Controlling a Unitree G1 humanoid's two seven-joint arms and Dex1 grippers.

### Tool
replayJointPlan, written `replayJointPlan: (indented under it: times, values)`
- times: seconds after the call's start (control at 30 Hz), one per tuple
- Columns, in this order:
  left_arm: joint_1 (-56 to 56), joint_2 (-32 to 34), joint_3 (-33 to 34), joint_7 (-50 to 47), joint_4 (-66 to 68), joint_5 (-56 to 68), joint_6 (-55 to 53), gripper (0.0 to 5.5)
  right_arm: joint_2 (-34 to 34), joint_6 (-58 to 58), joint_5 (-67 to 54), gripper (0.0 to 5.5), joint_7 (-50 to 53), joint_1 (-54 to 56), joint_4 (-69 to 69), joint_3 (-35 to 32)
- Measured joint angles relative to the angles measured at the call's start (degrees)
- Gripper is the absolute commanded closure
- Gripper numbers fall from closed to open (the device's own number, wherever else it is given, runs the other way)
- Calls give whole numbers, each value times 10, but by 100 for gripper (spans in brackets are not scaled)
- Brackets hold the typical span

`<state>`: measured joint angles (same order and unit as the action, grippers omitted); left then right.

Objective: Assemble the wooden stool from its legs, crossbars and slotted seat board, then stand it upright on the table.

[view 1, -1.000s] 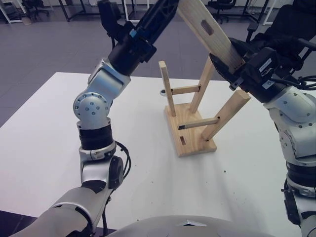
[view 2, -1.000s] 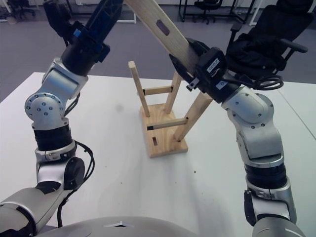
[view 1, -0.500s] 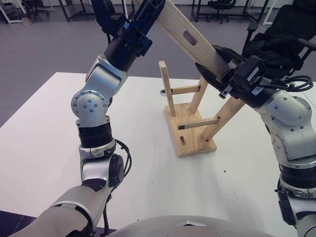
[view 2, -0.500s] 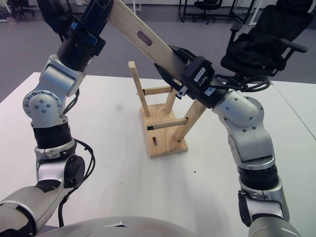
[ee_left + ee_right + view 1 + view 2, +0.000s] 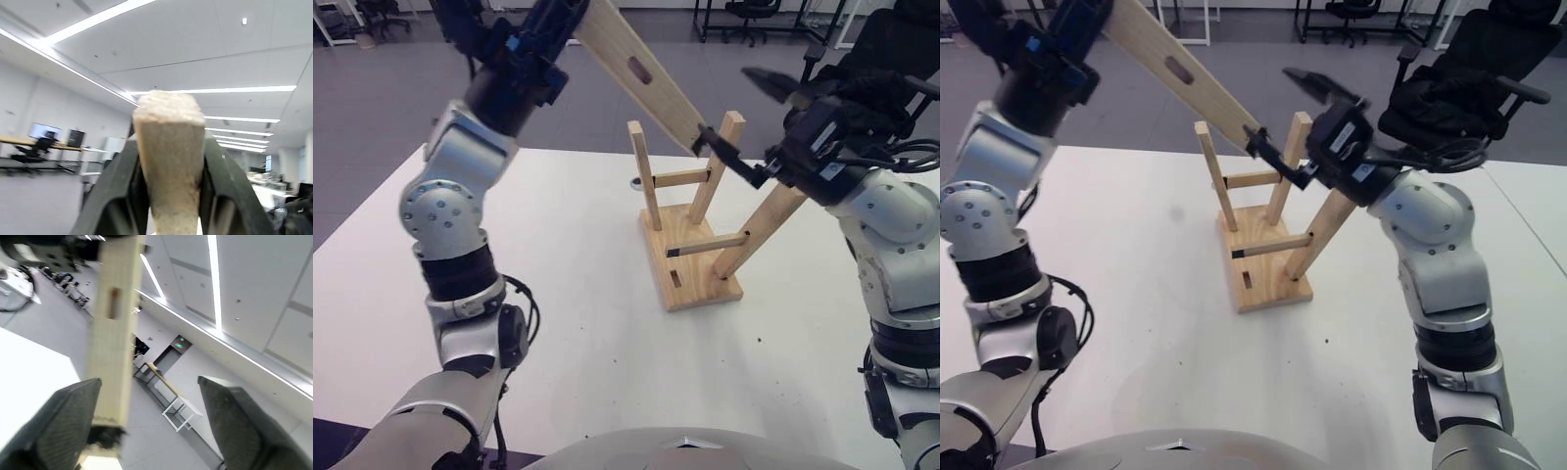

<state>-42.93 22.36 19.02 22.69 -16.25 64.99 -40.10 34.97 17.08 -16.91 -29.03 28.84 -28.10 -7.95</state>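
My left gripper (image 5: 558,24) is shut on the upper end of a long slotted wooden board (image 5: 656,98), held high and slanting down to the right. In the left wrist view the board's end (image 5: 168,147) sits clamped between the fingers (image 5: 117,196). My right gripper (image 5: 744,117) is open around the board's lower end (image 5: 113,333), with one finger (image 5: 58,431) close to it and the other well apart. Below, the seat board (image 5: 690,269) lies flat on the white table (image 5: 558,323), with three legs (image 5: 644,176) pointing up, joined by crossbars (image 5: 680,178).
A small round object (image 5: 635,183) lies on the table just behind the stool. A black office chair (image 5: 891,59) stands beyond the table's back right edge. Bare tabletop stretches to the left and in front of the stool.
My right gripper has opened and let go of the board's lower end. The left arm has swung left, carrying the board with it.
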Motion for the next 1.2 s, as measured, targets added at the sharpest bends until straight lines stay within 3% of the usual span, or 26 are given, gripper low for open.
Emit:
replayJointPlan:
  times: [0.1, 0.2, 0.27, 0.37, 0.47, 0.57, 0.77, 0.9, 1.2]
  values:
    - [79, 53, 14, 4, -64, 26, -43, 448, 39, 58, -7, 169, 45, 21, 56, -106]
    - [174, 60, 6, -18, -120, 16, -56, 448, 54, 97, 7, 169, 38, -89, 124, -126]
    - [244, 51, -18, -34, -147, -18, -51, 448, 40, 97, 20, 169, 24, -186, 174, -103]
    - [311, -23, -23, -112, -157, -25, -25, 448, -25, 17, 70, 169, 16, -285, 276, -15]
    - [350, -104, -6, -215, -134, -16, -1, 448, -68, -56, 108, 169, 25, -296, 347, 39]
    - [369, -139, -6, -262, -119, -2, 6, 448, -74, -107, 130, 169, 44, -289, 379, 56]
    - [382, -191, -5, -331, -96, 18, 19, 448, -77, -142, 132, 169, -9, -331, 304, 120]
    - [382, -192, -11, -348, -85, 5, 21, 448, -84, -147, 152, 169, -20, -341, 269, 158]
    - [351, -141, -39, -315, -65, -72, 42, 448, -84, -147, 176, 169, -16, -340, 263, 159]
